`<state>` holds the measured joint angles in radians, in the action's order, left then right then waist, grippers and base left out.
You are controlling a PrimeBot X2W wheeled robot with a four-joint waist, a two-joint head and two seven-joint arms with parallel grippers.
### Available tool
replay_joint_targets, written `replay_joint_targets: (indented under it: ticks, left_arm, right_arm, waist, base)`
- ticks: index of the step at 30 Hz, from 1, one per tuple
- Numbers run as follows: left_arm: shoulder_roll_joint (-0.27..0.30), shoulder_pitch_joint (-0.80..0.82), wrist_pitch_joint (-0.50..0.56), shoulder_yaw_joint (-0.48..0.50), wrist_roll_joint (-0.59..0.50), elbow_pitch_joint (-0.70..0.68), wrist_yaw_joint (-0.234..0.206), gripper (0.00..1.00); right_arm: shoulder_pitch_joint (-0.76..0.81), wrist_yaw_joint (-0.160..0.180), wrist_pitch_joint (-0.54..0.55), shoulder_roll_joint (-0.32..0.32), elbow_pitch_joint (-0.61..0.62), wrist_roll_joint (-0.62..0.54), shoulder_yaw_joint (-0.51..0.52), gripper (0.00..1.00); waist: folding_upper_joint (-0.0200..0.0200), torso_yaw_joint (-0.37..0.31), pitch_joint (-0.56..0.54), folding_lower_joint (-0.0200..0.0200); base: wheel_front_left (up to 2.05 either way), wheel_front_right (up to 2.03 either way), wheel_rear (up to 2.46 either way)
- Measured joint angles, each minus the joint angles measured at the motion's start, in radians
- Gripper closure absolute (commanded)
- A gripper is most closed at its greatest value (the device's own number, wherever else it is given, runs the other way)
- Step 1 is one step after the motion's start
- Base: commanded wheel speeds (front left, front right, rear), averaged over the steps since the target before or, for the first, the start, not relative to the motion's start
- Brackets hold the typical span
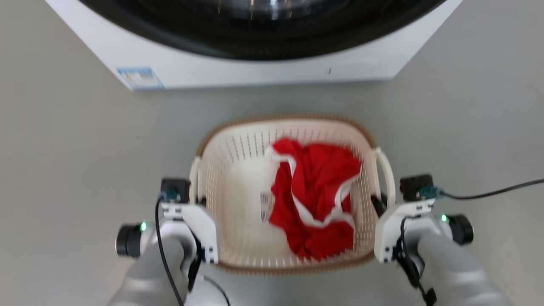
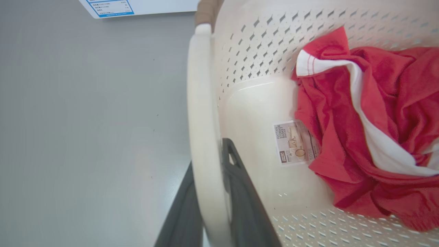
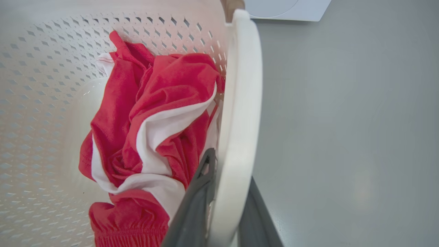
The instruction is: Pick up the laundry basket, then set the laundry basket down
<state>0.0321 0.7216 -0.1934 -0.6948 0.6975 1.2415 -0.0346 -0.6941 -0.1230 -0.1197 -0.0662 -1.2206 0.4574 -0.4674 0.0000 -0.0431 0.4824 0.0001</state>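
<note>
Pale forearms are reaching in from the near side of the basket [image 1: 289, 120], one to each flank. Beyond its far rim the washer [image 1: 255, 63] is standing, apart from it across a strip of grey floor [image 1: 63, 148]. Whether the basket is resting on that floor or hanging just off it, the pictures are not telling. A red garment [image 1: 316, 191] with white trim is lying bunched inside, toward the basket's right wall, leaving the left of the bottom bare.

The left handle [image 2: 202, 103] and right handle [image 3: 240, 103] are sitting on opposite flanks, so the line joining them is running straight across the robot and each arm is equally near its own loop. The left gripper [image 2: 210, 192] is pinching the left handle, one finger inside the loop and one outside; the right gripper [image 3: 226, 206] is doing likewise. The coming move is probably turning on keeping both ends level, since the load is sitting off-centre.

The head view is taking in both arms and the washer together. The wrist views are showing each grip close up, and the left one a small label [image 2: 295, 142] on the basket's bottom.
</note>
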Motion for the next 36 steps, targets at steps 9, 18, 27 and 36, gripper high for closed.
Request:
replay_joint_targets:
  ticks: [9, 18, 27, 36]
  left_arm:
    - [0.006, -0.142, 0.062, -0.074, 0.058, -0.020, 0.001, 1.00]
    - [0.012, -0.261, 0.094, -0.142, 0.115, -0.046, -0.001, 1.00]
    - [0.021, -0.301, 0.096, -0.186, 0.140, -0.044, -0.006, 1.00]
    - [0.025, -0.305, 0.096, -0.218, 0.173, -0.043, -0.009, 1.00]
  right_arm:
    - [0.102, 0.000, 0.081, 0.001, -0.006, 0.050, -0.073, 1.00]
    - [0.206, 0.000, 0.130, 0.001, -0.009, 0.069, -0.119, 1.00]
    - [0.265, 0.008, 0.187, -0.004, 0.039, 0.117, -0.153, 1.00]
    - [0.269, 0.009, 0.209, -0.008, 0.051, 0.125, -0.161, 1.00]
  waist:
    - [0.0000, -0.010, -0.200, -0.0001]
    - [0.0000, -0.018, -0.370, 0.0000]
    - [0.0000, -0.041, -0.438, -0.0001]
    - [0.0000, -0.058, -0.437, 0.0000]
  base:
    - [0.00, 0.00, 0.00]
    - [0.00, 0.00, 0.00]
    - [0.00, 0.00, 0.00]
    - [0.00, 0.00, 0.00]
